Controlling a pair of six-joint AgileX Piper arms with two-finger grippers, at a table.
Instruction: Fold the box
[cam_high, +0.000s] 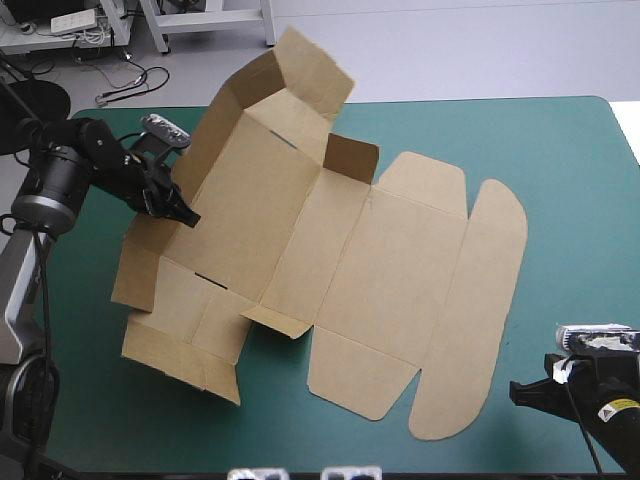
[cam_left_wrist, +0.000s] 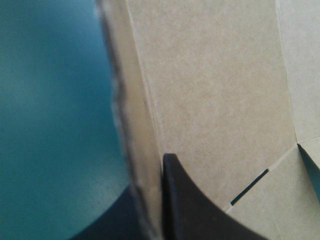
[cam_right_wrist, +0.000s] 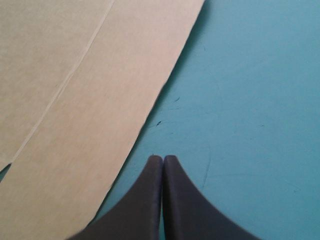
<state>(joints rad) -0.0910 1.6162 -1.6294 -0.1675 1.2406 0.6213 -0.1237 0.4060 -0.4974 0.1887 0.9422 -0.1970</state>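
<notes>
The left gripper (cam_high: 186, 213) grasps the box's (cam_high: 390, 270) raised left wall, one finger hidden behind it; right gripper (cam_right_wrist: 163, 159) clenched empty near the counter's (cam_high: 570, 180) front-right corner

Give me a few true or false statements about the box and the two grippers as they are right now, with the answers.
1. The jaws of the left gripper are shut on the raised left part of the box. True.
2. The whole box lies flat on the teal-green cover. False: its left part is lifted, and only the right part lies flat.
3. The jaws of the right gripper are shut on nothing, over bare cover beside the box. True.
4. The box's rounded flap is at its left end. False: it is at the right end, nearest the right gripper.
</notes>
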